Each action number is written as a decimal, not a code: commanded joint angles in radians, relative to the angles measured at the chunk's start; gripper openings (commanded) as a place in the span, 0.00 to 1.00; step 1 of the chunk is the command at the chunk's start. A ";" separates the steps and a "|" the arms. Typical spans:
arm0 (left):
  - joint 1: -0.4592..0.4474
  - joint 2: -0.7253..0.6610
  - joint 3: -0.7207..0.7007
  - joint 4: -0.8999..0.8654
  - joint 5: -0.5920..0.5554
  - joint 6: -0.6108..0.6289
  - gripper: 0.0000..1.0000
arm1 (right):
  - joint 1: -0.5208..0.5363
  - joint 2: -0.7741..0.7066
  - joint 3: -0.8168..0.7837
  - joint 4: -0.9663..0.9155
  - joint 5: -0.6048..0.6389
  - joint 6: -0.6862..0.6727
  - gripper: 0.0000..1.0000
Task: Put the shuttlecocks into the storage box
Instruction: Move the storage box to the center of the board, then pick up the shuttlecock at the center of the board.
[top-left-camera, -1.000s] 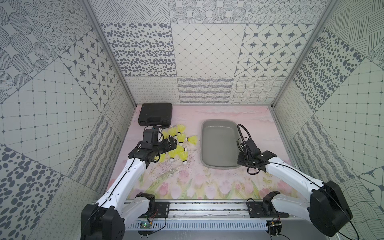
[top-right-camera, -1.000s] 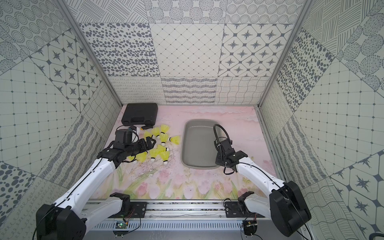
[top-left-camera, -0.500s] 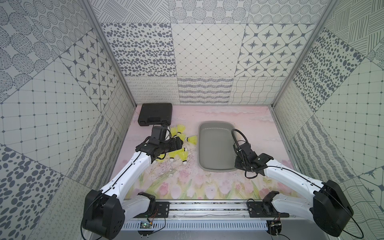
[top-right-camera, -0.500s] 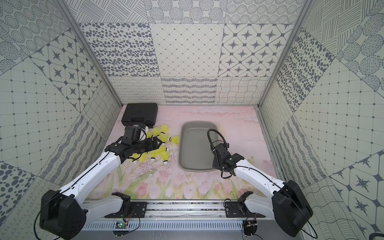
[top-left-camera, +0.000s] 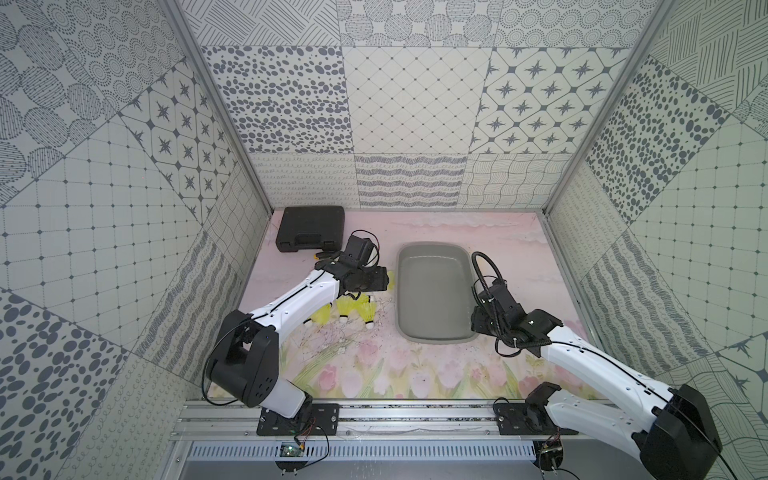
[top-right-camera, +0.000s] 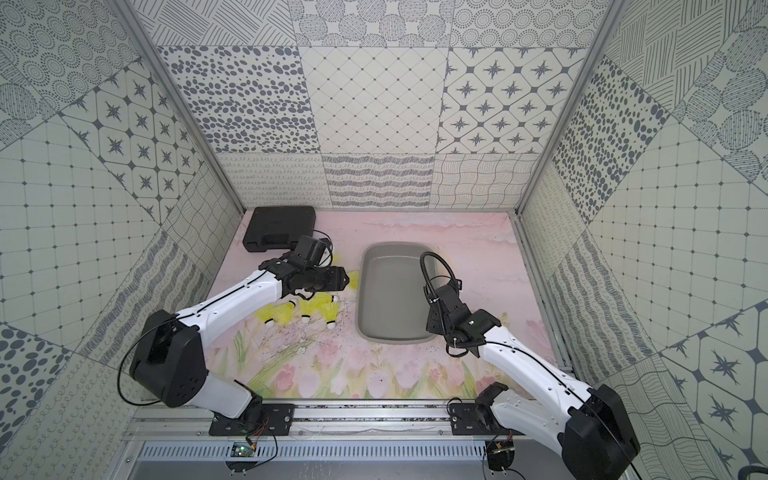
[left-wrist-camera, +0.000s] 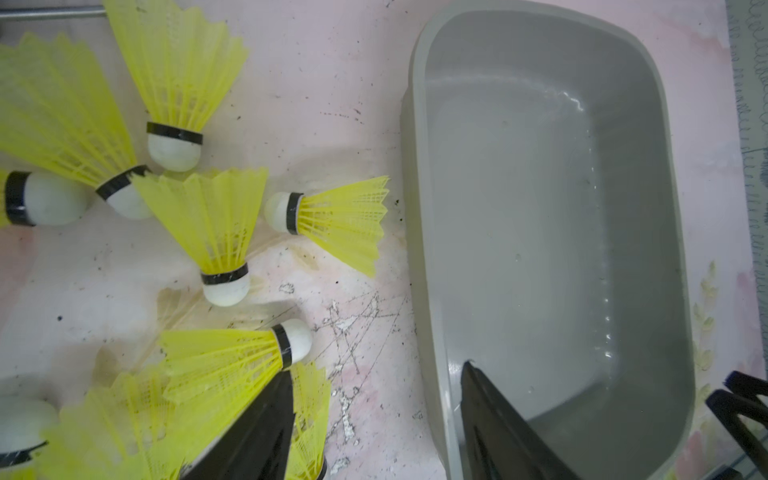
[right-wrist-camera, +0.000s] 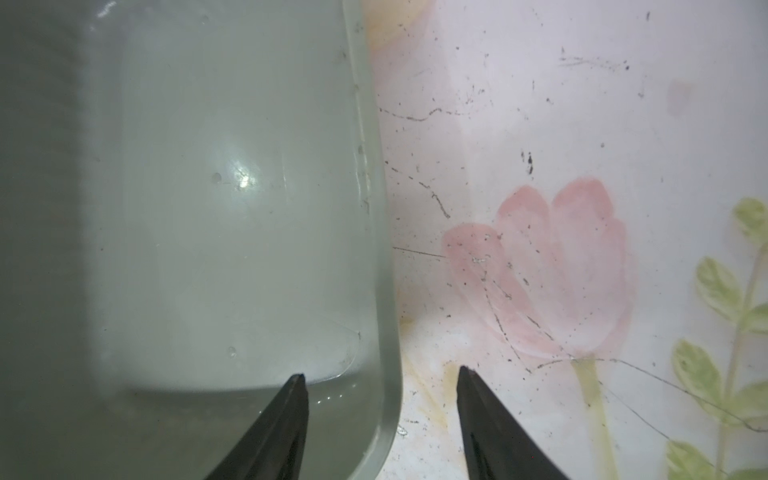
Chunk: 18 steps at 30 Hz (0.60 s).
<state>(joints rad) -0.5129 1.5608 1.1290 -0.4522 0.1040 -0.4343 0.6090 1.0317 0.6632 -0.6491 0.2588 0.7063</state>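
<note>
Grey box is set mid-desk, slightly toward 3 o'clock, with nothing in it. All shuttlecocks are heaped on the desk at the box's 9 o'clock side. They lie on their sides and none is lifted. Box sits close to the heap, probably so carries are short. A black case is parked at the 11 o'clock corner, clear of the work.

From the 7 o'clock base the left arm is stretched over the heap, wrist bent down. In wrist view the left jaws are seen parted. One finger is over a yellow skirt, the other over the box's inner edge. Nothing is gripped; a pick is likely being lined up.

From the 5 o'clock base the right arm is reached to the box's 4 o'clock corner, wrist low. There the right jaws are parted astride the wall, which is not pinched. Box-steadying is presumed.
</note>
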 joint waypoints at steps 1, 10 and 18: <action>-0.036 0.116 0.090 -0.062 -0.112 0.097 0.63 | -0.013 -0.020 0.033 0.040 0.008 -0.063 0.61; -0.039 0.252 0.188 -0.085 -0.160 0.161 0.53 | -0.029 -0.026 0.065 0.051 0.008 -0.108 0.62; -0.041 0.337 0.254 -0.098 -0.203 0.197 0.46 | -0.037 -0.030 0.061 0.052 0.007 -0.105 0.63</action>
<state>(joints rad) -0.5495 1.8629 1.3460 -0.5110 -0.0307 -0.3012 0.5777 1.0206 0.6994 -0.6243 0.2558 0.6128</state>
